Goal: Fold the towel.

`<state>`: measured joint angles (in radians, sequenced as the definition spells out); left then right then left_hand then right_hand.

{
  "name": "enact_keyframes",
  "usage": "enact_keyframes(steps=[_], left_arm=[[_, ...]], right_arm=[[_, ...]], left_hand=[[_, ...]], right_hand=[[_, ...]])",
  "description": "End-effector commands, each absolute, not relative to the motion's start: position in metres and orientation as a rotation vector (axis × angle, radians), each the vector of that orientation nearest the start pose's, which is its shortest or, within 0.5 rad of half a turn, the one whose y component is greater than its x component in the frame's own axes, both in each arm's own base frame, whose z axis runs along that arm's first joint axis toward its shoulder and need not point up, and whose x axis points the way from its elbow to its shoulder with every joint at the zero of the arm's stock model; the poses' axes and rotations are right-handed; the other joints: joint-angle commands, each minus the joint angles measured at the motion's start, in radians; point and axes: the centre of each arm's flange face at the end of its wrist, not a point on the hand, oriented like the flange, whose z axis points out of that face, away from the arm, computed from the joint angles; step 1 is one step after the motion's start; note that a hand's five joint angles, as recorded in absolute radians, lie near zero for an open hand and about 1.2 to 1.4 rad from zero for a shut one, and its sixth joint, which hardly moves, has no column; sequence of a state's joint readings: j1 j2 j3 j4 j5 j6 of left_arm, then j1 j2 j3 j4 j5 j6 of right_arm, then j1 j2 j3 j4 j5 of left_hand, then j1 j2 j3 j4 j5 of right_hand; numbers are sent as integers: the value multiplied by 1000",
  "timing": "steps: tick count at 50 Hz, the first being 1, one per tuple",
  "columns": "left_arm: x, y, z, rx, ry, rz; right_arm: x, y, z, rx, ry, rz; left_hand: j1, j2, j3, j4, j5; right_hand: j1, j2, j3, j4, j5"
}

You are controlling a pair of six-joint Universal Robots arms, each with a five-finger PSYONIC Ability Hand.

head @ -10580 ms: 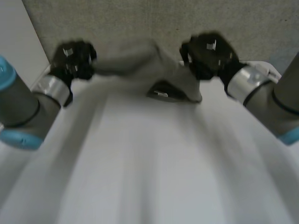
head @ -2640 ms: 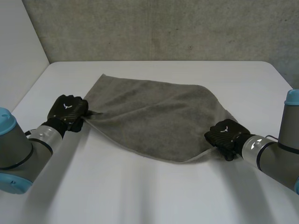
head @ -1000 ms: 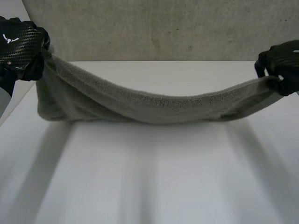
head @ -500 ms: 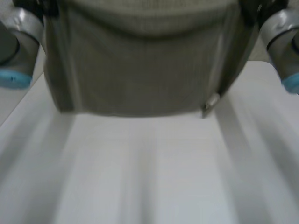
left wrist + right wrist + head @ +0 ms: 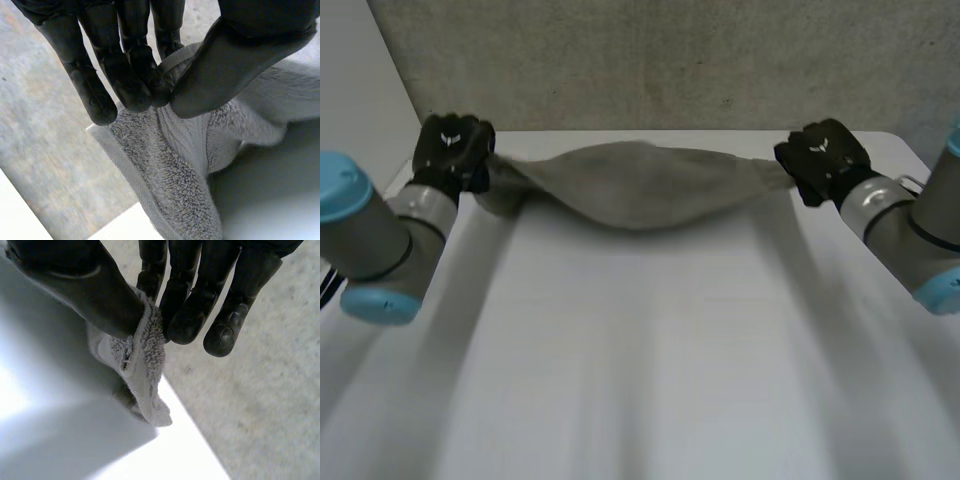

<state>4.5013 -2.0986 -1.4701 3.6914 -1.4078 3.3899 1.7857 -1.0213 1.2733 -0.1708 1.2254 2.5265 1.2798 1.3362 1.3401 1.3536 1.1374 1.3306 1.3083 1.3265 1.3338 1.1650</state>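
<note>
My left hand [image 5: 452, 150] and right hand [image 5: 825, 155] each pinch an end of the towel [image 5: 640, 185] between thumb and fingers, held well apart to pull it taut. It sags between them over the far side of the counter [image 5: 640, 350], ready, I judge, for laying flat.

You can read no words, numbers or labels anywhere here. The only marks are a small white emblem on the back of the left hand [image 5: 450, 148] and a matching one on the back of the right hand [image 5: 825, 155]. Both are plain shapes, not letters.
</note>
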Motion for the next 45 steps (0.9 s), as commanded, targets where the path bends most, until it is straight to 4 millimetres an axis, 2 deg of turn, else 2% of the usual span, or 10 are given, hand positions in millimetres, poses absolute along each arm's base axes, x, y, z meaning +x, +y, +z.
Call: enact_keyframes(steps=[1,5,7,14,17,19,21,22,27,45], left_arm=[[-202,-354,215,695,1981,-2387],[-188,-329,249,673,1891,-2445],[-187,-321,259,685,1861,-2472],[-185,-306,259,769,1860,-2492],[-189,-308,248,799,1900,-2478],[-190,-313,235,808,1951,-2444],[-195,-325,208,836,2037,-2381],[-195,-325,208,836,2037,-2381],[-201,-355,178,856,2106,-2317],[-207,-400,148,899,2062,-2283]], right_arm=[[217,-338,245,-1191,2068,-2074],[190,-313,290,-1095,2081,-2078],[182,-307,300,-1075,2072,-2078],[180,-300,306,-1101,1998,-2001],[180,-307,295,-1096,2022,-1971],[182,-327,268,-1089,2102,-1887],[183,-336,259,-1087,2138,-1875],[183,-336,259,-1087,2138,-1875],[209,-357,223,-1190,2189,-1834],[237,-407,170,-1212,2171,-1954]], left_hand=[[116,60,56,43,84],[116,60,56,43,84],[116,60,56,43,84],[116,60,56,43,84],[116,60,56,43,84],[116,60,56,43,84],[116,60,56,43,84],[116,60,56,43,84],[116,60,56,43,84],[116,60,56,43,84]], right_hand=[[66,88,70,62,57],[66,88,70,62,57],[66,88,70,62,57],[66,88,70,62,57],[66,88,70,62,57],[66,88,70,62,57],[66,88,70,62,57],[66,88,70,62,57],[66,88,70,62,57],[66,88,70,62,57]])
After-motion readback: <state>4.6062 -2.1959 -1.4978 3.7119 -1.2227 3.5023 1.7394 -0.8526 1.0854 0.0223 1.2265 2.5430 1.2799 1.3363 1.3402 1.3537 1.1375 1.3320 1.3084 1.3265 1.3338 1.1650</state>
